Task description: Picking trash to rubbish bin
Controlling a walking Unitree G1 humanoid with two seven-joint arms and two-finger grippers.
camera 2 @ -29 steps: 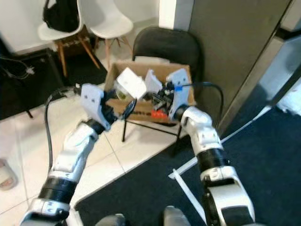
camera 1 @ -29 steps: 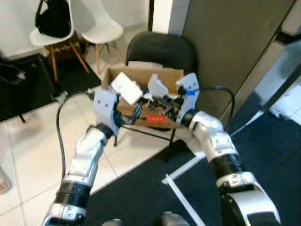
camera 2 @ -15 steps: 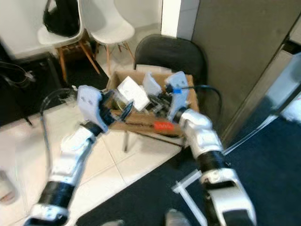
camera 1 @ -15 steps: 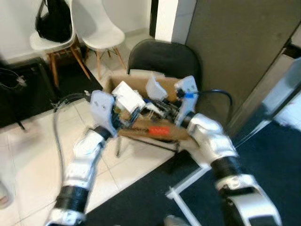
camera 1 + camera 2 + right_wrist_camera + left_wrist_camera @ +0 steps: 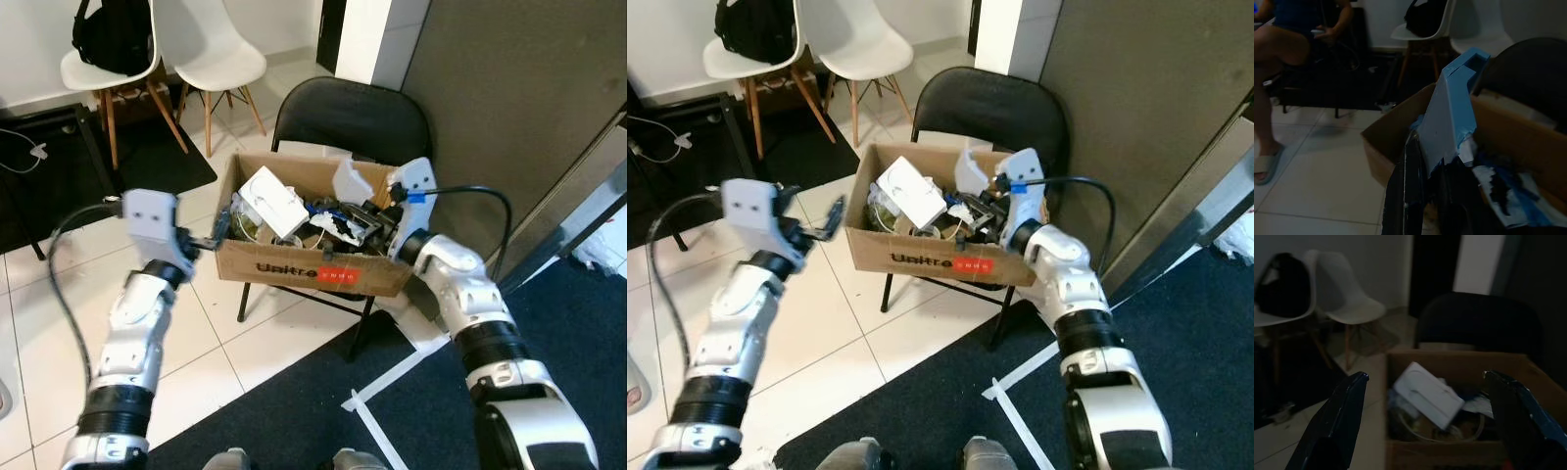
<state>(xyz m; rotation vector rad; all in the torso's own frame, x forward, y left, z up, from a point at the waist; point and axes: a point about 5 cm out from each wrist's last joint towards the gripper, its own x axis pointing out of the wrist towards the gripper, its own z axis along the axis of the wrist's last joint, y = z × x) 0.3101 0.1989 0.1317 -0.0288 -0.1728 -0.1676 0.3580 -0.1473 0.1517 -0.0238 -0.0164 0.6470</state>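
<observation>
A cardboard box (image 5: 294,271) used as the bin sits on a black folding chair (image 5: 345,113). Several pieces of trash lie inside it, among them a white carton (image 5: 275,201). My left gripper (image 5: 211,238) hovers just outside the box's left wall, open, with nothing between its fingers. In the left wrist view the left gripper (image 5: 1426,376) faces the white carton (image 5: 1427,394) from a short distance. My right gripper (image 5: 373,217) is over the box's right side, shut on a white foam piece (image 5: 351,181) that stands upright. The right wrist view shows that foam piece (image 5: 1449,117) clamped at its lower end.
Two white chairs (image 5: 211,59) stand at the back left, one carrying a black bag (image 5: 113,34). A dark partition (image 5: 509,108) rises right behind the folding chair. White tape (image 5: 377,431) crosses the dark carpet in front. A seated person (image 5: 1293,29) is off to the left side.
The left gripper has drawn back to the left. The right gripper still holds the foam piece. The camera has shifted.
</observation>
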